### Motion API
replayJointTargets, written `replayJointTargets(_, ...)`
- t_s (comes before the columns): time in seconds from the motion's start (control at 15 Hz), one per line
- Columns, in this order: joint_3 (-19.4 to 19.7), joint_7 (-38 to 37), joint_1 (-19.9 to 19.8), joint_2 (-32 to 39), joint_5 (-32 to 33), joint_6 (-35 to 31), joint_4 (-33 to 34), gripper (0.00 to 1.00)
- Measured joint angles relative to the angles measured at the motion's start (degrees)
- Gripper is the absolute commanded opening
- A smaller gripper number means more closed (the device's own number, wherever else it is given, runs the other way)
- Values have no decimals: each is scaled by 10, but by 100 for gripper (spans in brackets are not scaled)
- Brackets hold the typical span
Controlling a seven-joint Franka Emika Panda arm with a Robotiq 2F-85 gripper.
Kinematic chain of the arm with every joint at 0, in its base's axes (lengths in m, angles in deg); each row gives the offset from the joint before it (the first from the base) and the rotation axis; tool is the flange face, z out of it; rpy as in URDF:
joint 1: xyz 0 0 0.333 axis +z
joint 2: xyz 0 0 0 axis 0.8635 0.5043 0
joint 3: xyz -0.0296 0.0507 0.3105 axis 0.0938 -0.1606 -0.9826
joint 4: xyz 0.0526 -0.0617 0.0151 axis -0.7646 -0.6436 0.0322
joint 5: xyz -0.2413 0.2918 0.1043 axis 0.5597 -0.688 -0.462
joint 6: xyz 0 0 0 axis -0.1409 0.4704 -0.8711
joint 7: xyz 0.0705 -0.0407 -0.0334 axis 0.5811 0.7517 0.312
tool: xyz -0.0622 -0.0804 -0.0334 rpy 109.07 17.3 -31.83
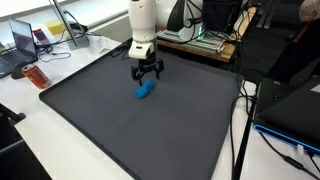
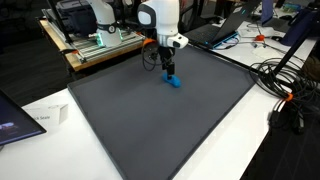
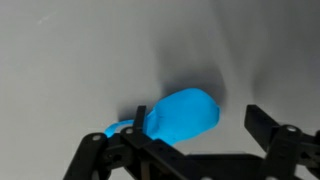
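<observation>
**Figure. Open fingers set over a blue object on a dark mat.**

The white arm (image 1: 143, 25) reaches down from the far side of the scene. Its black fingers (image 1: 140, 75) point straight down at a small blue object (image 1: 146, 92). The object lies on a large dark grey mat (image 1: 120, 130) that covers most of the white tabletop (image 1: 30, 110). In both exterior views it sits in the far part of the mat, directly under the fingers (image 2: 163, 68) and well away from the mat's near edge. The same blue object (image 2: 174, 82) is the only thing on the mat (image 2: 170, 125).

In the wrist view the fingers (image 3: 268, 128) stand wide apart, one on each side of the rounded blue object (image 3: 185, 115), and grip nothing. A gap shows between the right finger and the object. On the left a thin blue tail runs toward the other finger, but contact cannot be judged.

A laptop (image 1: 22, 40) stands at the far left of the tabletop, and cables (image 2: 285, 85) trail off to the right.
</observation>
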Motion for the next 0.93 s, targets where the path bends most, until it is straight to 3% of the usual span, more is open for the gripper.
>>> replayJointTargets(0.4,2,0,0,18,16,0,20,100)
replayJointTargets(0.47,2,0,0,21,17,0,22,95)
replayJointTargets(0.53,3,0,0,24,18,1,24,74)
replayJointTargets(0.67,3,0,0,31,18,1,27,69)
replayJointTargets(0.93,3,0,0,35,18,5,30,40)
